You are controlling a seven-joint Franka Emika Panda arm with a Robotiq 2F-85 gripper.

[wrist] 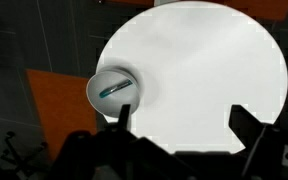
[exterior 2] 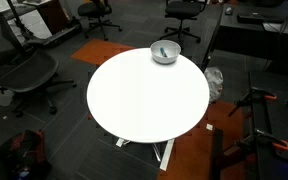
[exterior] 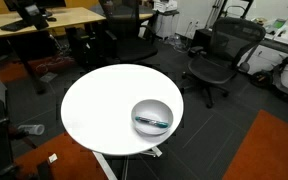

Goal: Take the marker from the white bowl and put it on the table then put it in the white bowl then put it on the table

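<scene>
The marker lies inside the white bowl, and the bowl stands close to the edge of the round tabletop. In the wrist view, the fingers are spread wide, holding nothing, apart from the bowl.

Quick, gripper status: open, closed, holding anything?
Gripper: open, holding nothing. The short slim teal-blue marker lies in the round shallow grey-white bowl.
</scene>
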